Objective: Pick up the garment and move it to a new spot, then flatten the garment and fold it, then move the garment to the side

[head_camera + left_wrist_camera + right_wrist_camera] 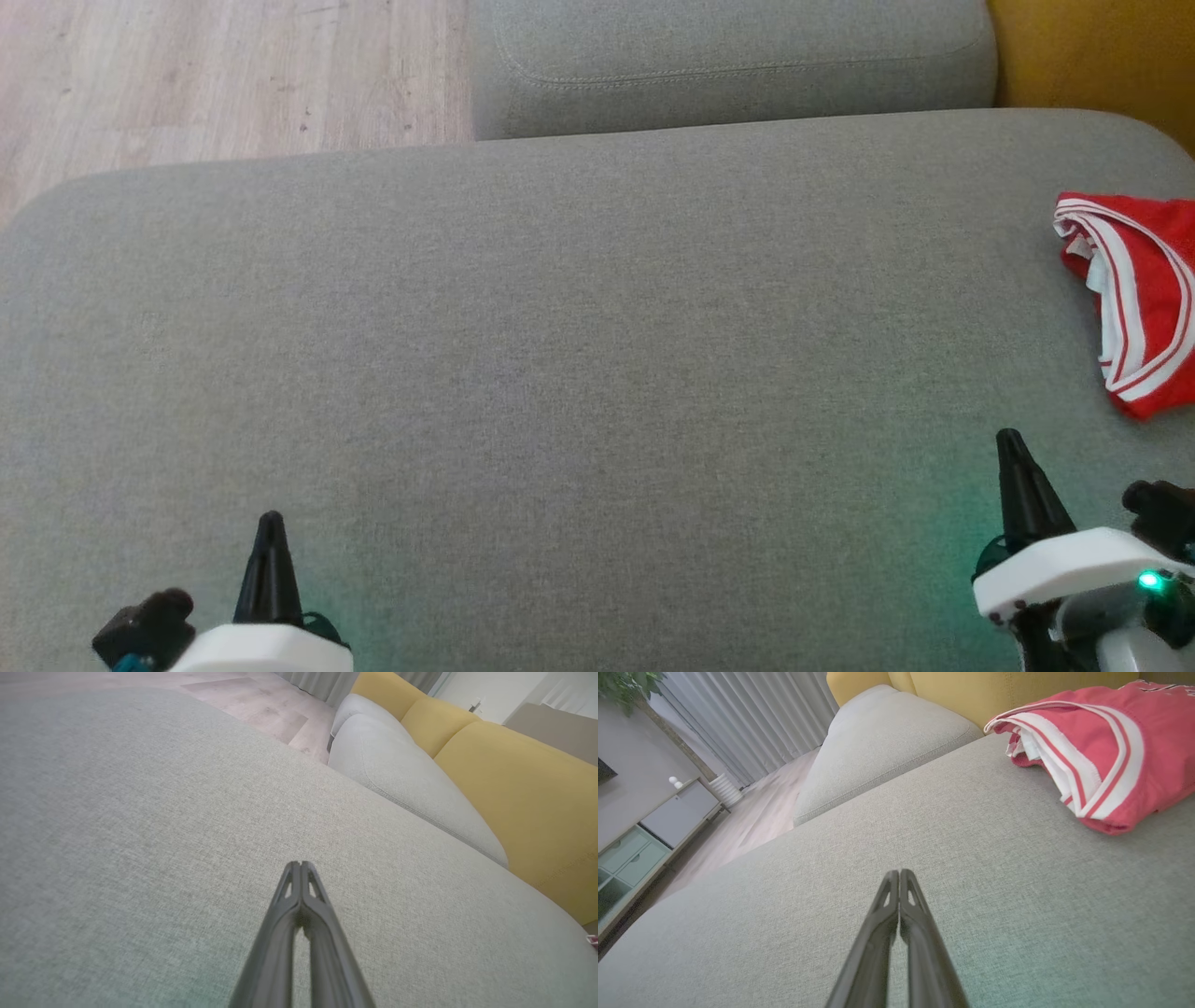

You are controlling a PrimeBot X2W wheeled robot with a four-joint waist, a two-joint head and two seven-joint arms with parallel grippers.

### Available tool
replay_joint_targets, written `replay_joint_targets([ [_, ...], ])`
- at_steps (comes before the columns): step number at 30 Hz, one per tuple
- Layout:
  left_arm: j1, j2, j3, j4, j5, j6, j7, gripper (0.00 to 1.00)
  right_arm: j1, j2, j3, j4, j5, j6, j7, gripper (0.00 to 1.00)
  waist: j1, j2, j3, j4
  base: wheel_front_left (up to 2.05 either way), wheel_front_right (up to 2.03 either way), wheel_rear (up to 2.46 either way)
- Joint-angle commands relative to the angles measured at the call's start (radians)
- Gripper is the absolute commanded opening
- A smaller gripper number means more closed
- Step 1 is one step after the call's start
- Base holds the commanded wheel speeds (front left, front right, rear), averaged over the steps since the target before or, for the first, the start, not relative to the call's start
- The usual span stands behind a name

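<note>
**Both claws shut and empty, garment off to the right**

- Red garment (1134, 299) was cut off by the right edge of the head view. The right wrist view clipped its far side too, and the dark lettering near that view's top corner was unreadable. Couldn't tell what type of garment it was.
- It lay bunched on the grey seat cushion (560, 327), ahead of and to the right of the right gripper (1006, 435), apart from it. The left gripper (271, 516) sat well apart, toward the cushion's other side.
- Both grippers had fingers pressed together, nothing between them, tips above bare cushion.
- Garment: smooth red fabric with white stripe bands, layered in loose folds.
- Cushion: coarse woven grey with rounded corners. A second grey cushion (728, 65) with a stitched seam sat behind, against a yellow backrest (514, 774).
</note>
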Motion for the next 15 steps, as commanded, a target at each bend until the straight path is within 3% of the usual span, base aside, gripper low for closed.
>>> replay_joint_targets([
  [1, -0.043, 0.003, 0.032, -0.031, -0.026, -0.007, 0.009, 0.00, -0.047, -0.003, -0.006, -0.030, 0.036, 0.002, 0.004, 0.00, 0.0000, -0.0001, -0.001, 0.000, 0.00, 0.00, 0.00],
  [15, -0.059, -0.016, 0.071, -0.037, -0.148, -0.027, 0.050, 0.00, -0.060, 0.005, -0.015, -0.026, 0.193, 0.003, 0.020, 0.00, 0.0000, -0.0001, -0.006, 0.001, 0.00, 0.00, 0.00],
])
